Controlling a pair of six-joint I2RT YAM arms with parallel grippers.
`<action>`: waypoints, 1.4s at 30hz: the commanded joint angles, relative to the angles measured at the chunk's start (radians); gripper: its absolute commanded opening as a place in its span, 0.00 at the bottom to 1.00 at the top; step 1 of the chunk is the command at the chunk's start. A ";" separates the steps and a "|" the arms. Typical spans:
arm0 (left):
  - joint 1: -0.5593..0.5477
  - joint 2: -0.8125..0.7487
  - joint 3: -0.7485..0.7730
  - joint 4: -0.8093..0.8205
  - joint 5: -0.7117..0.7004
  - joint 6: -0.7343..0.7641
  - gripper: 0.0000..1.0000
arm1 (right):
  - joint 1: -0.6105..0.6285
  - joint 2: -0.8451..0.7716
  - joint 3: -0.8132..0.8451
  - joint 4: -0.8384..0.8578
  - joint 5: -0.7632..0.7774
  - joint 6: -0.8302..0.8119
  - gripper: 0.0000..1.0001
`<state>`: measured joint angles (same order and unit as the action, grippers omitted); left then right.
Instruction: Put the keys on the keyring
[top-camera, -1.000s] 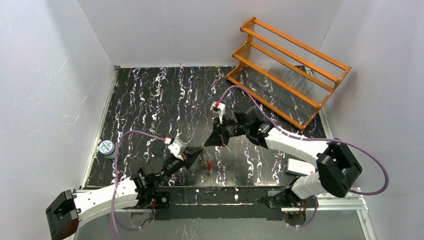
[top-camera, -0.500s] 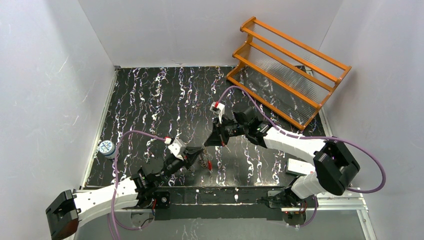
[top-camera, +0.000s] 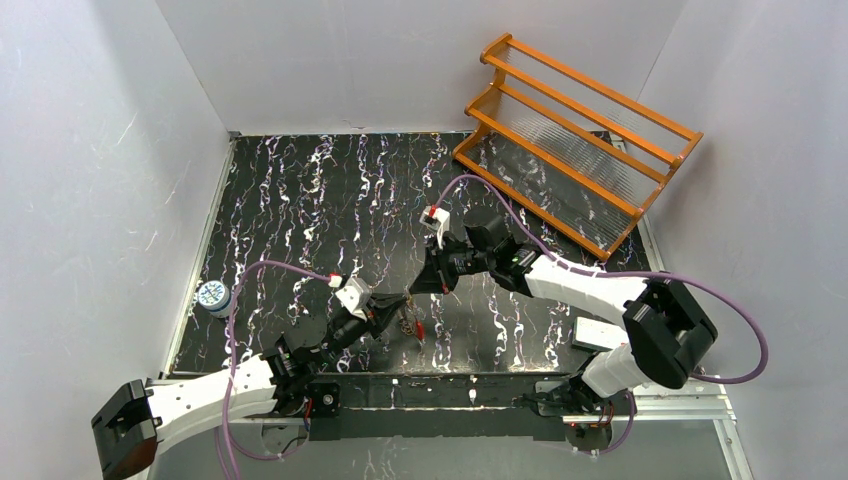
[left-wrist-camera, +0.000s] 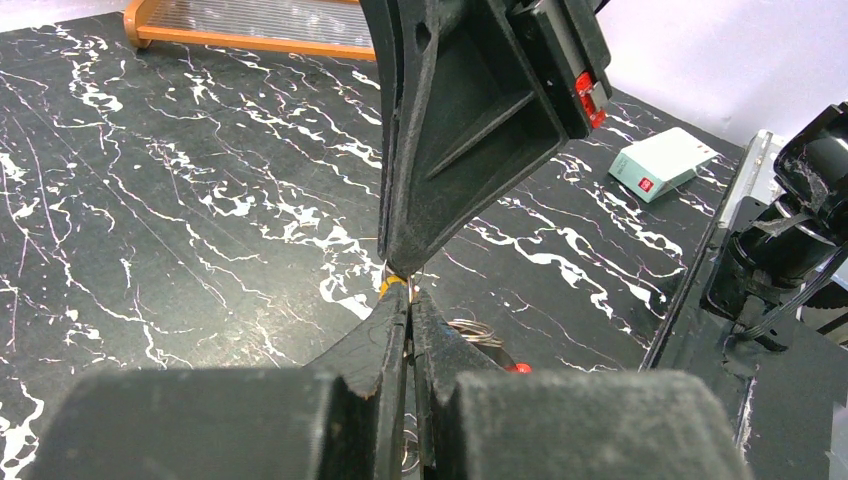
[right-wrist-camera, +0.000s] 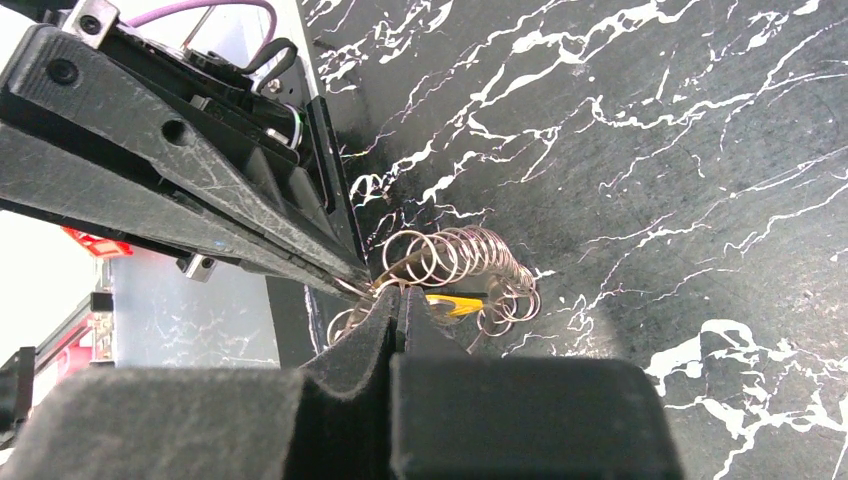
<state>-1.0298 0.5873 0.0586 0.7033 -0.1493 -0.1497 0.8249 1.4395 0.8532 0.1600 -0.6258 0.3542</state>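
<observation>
Barely anything has been changed since a second ago: the right arm (top-camera: 585, 282) has been eased a shade toward 9 o'clock, while the left arm (top-camera: 230, 385) is seen exactly where it was.

Starting at the left, a small round blue-and-white pot (top-camera: 212, 296) is found at the 9 o'clock edge of the black marbled counter (top-camera: 300, 200).

Next, the left end effector (left-wrist-camera: 401, 298) is reached out toward 2 o'clock, its fingers pressed fully together. What is caught between them cannot be made out.

Just past its tip, near 6 o'clock from the counter's middle, the keyring (right-wrist-camera: 460, 258) is seen as a tangle of silvery wire loops, with its red section (top-camera: 420, 332) pointed toward 5 o'clock.

A gold-coloured key (right-wrist-camera: 452, 303) is seen among the loops, right at the point where both tips meet. The silvery key cannot be picked out.

Now the right end effector (right-wrist-camera: 397, 297) is brought down from 1 o'clock, closed tight, its tip touching the left one. Whether the key or the wire is pinched cannot be told.

Further right, a white box (top-camera: 600, 334) is laid at 4 o'clock, and an orange rack (top-camera: 575, 140) is stood in the 1 o'clock corner.
</observation>
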 joint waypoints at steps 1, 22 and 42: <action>-0.003 -0.009 -0.003 0.051 -0.004 -0.004 0.00 | 0.000 0.010 0.000 0.011 0.026 0.009 0.01; -0.003 0.001 -0.009 0.056 -0.027 -0.007 0.00 | -0.001 -0.113 -0.015 -0.020 -0.045 -0.025 0.01; -0.003 -0.003 -0.014 0.061 -0.018 -0.011 0.00 | 0.016 -0.031 -0.002 0.012 -0.044 0.008 0.01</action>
<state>-1.0298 0.5938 0.0502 0.7158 -0.1509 -0.1577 0.8337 1.4048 0.8524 0.1387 -0.6800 0.3519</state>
